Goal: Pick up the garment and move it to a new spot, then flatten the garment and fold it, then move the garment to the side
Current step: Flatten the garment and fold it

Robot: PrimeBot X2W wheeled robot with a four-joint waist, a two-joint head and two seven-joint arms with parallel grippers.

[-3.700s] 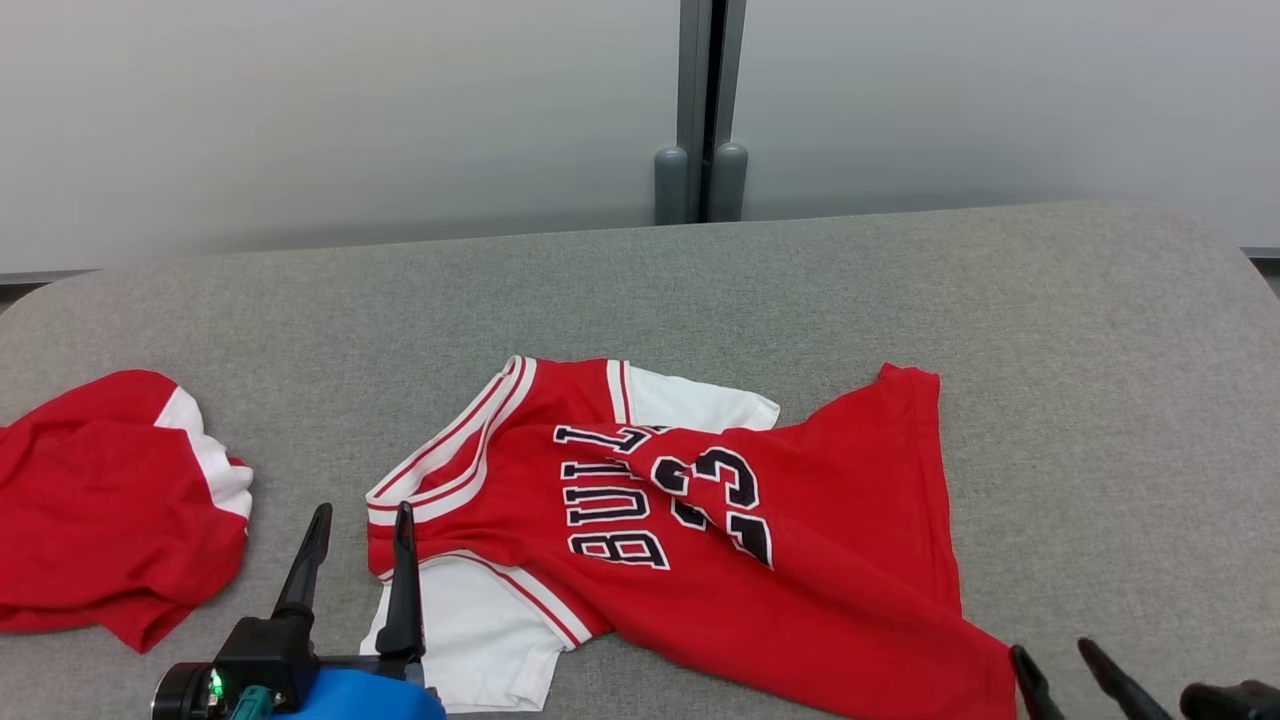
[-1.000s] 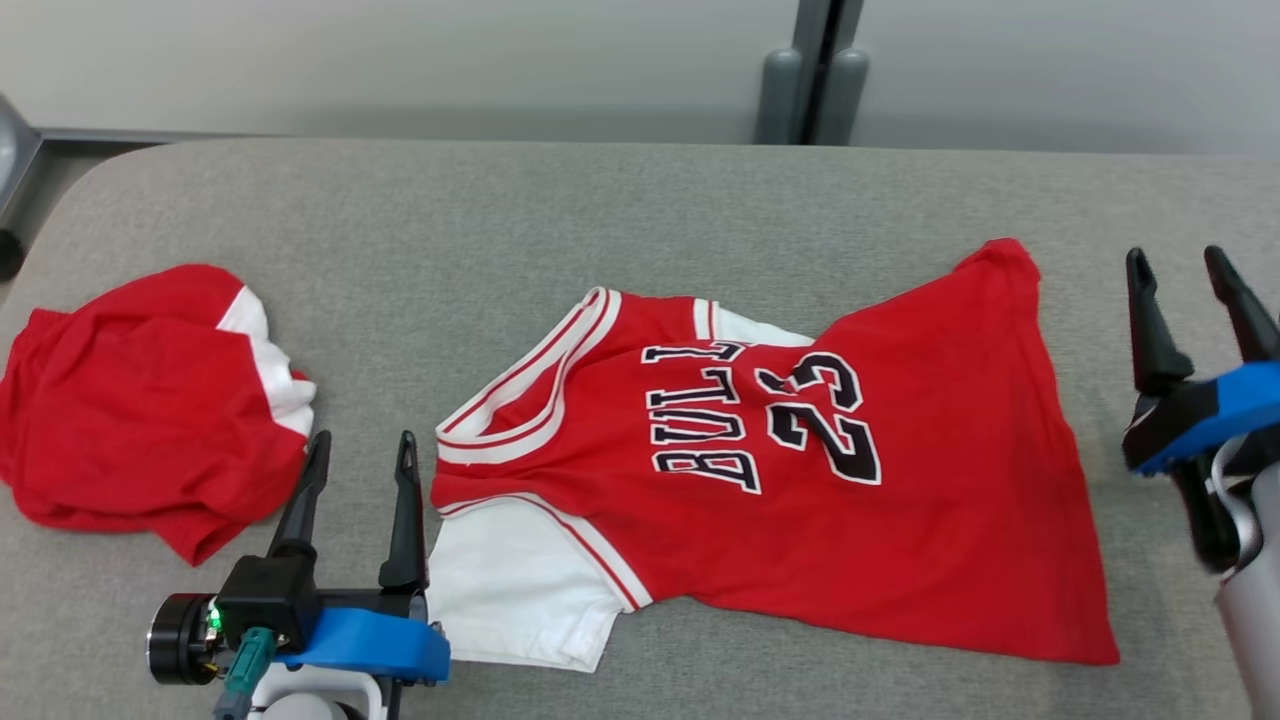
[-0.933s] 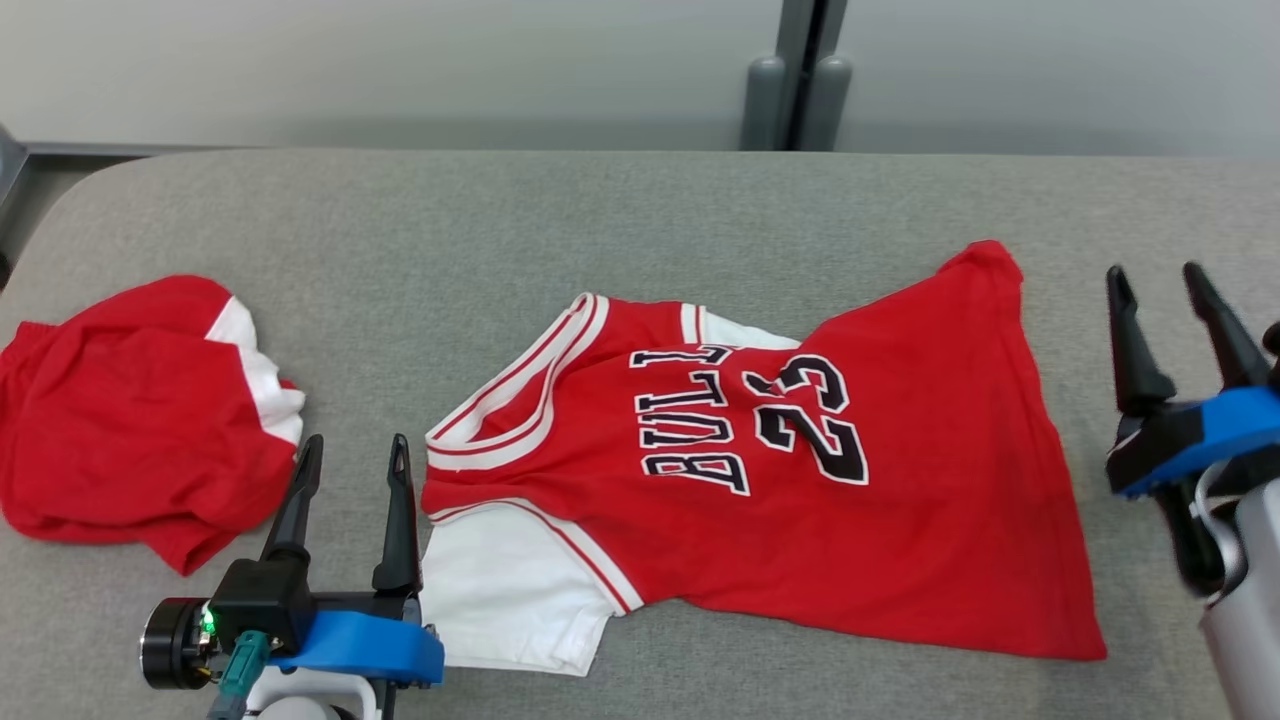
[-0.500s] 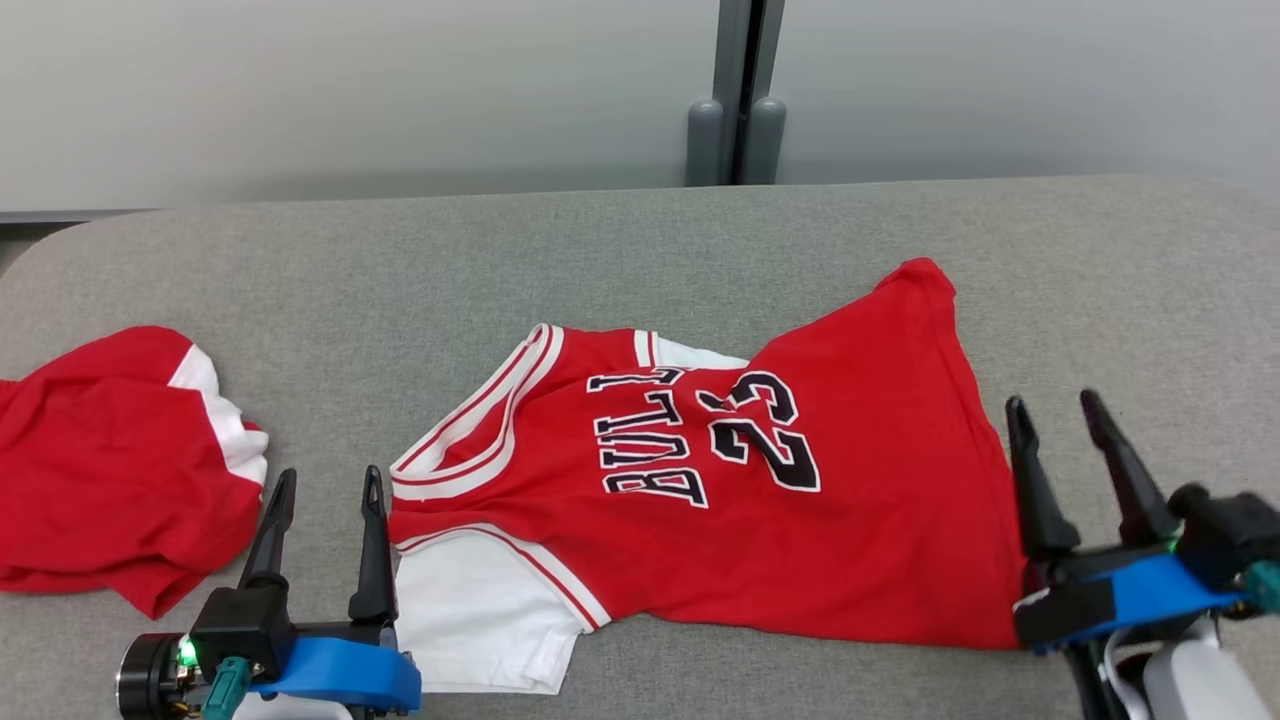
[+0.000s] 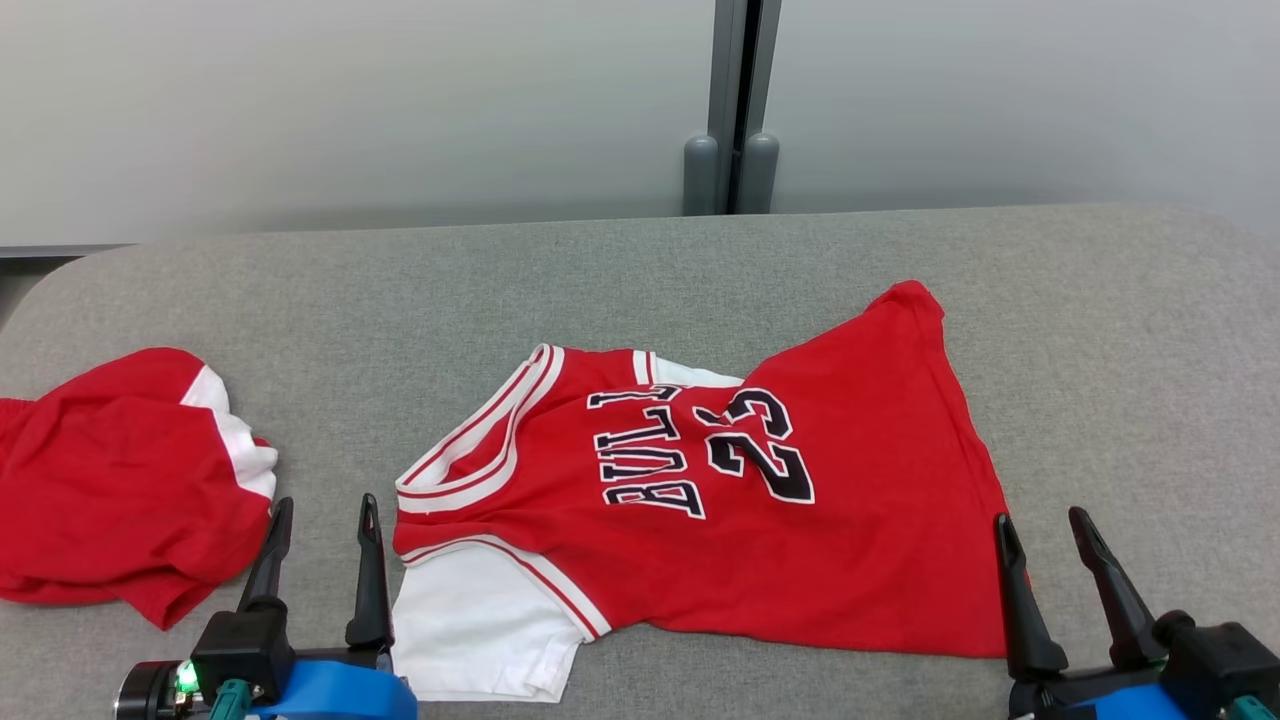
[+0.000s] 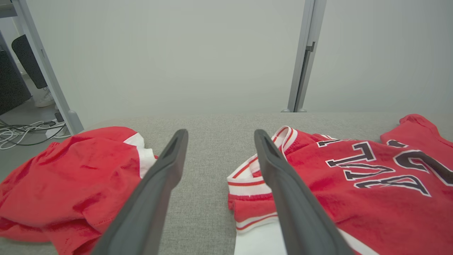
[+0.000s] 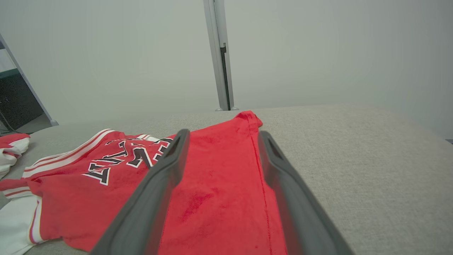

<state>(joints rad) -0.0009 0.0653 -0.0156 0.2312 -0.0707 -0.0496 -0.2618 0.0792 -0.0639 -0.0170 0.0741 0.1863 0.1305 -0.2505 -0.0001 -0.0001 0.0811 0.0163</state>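
L gripper (image 5: 327, 503): jaws wide open, nothing between them, fingers low over the gray padded surface (image 5: 640, 270) and pointing away from the robot. Its right finger is just beside the collar and white sleeve of the jersey (image 5: 720, 520); can't tell if it touches. R gripper (image 5: 1040, 518): jaws wide open too, empty, at the jersey's near hem corner. In the R wrist view red fabric and a side seam show between the 2 fingers.

Jersey lies mid-surface, red w/ white sleeves, black lettering and 23 face up. Collar is toward the robot's left, hem toward its right. It's mostly flat, and the far sleeve is partly tucked under. A crumpled red garment (image 5: 110, 480) sits at the far left, apart from the jersey, near the L gripper's left finger.
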